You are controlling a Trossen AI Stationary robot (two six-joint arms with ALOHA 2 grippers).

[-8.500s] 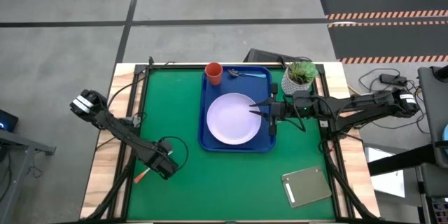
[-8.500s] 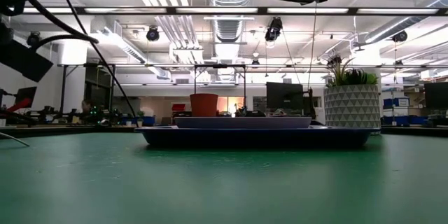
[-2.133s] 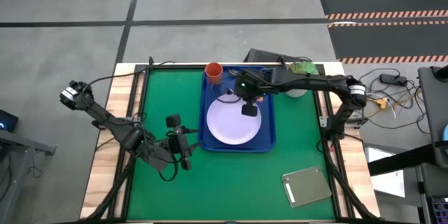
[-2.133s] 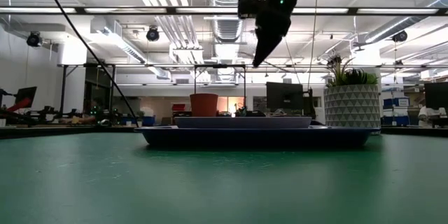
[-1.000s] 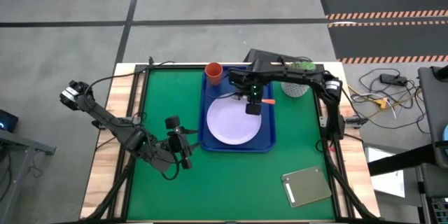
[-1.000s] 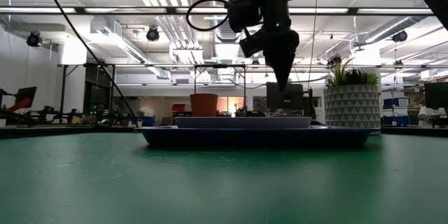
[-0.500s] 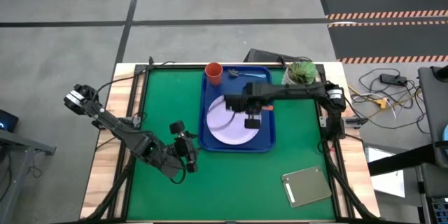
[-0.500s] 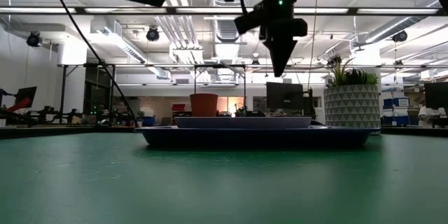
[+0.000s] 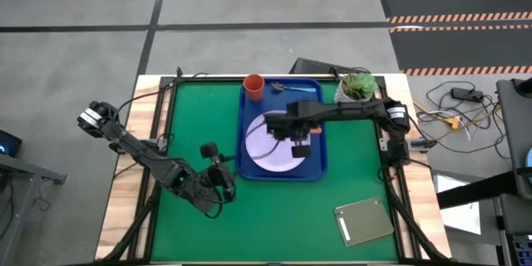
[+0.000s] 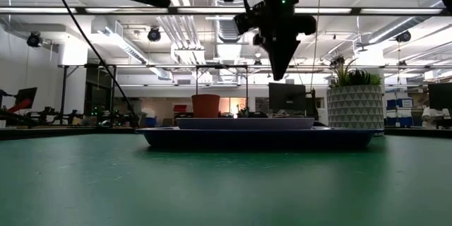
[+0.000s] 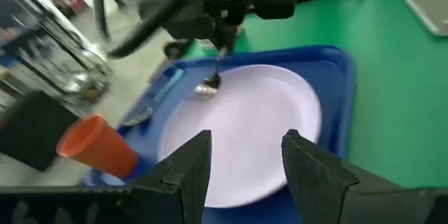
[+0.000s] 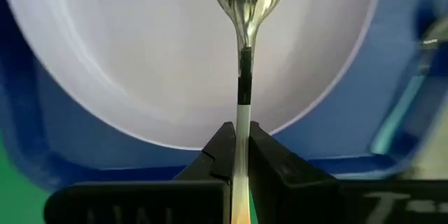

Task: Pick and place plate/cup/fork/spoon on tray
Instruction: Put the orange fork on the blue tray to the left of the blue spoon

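My right gripper [image 9: 296, 133] hangs over the pale plate [image 9: 264, 151], which lies in the blue tray [image 9: 320, 168]. It is shut on the orange-handled fork [image 12: 242, 49], whose tines [image 11: 208, 85] point left above the plate. It also shows in the low view [image 10: 277, 70]. The orange-red cup [image 9: 253, 87] stands in the tray's far left corner. The blue-handled spoon [image 9: 297, 89] lies along the tray's far side. My left gripper [image 9: 223, 179] is open and empty over the green mat, left of the tray's near left corner; its fingers show in the left wrist view [image 11: 241, 171]. My right gripper pinches the fork's handle near its tine end [image 12: 242, 127] between its two fingers. The fingers point down from above and the fork runs across them. The fork is held level, tines to the left, clear of the plate.
A white patterned pot with a green plant [image 9: 357, 87] stands right of the tray's far right corner. A grey square slab [image 9: 363, 221] lies near the table's near right corner. Bare green mat [image 9: 199, 125] lies left of the tray.
My right gripper has closed on the fork and is now lower, over the plate. The fork is now level, tines to the left. My left gripper has risen and moved a long way toward the tray.
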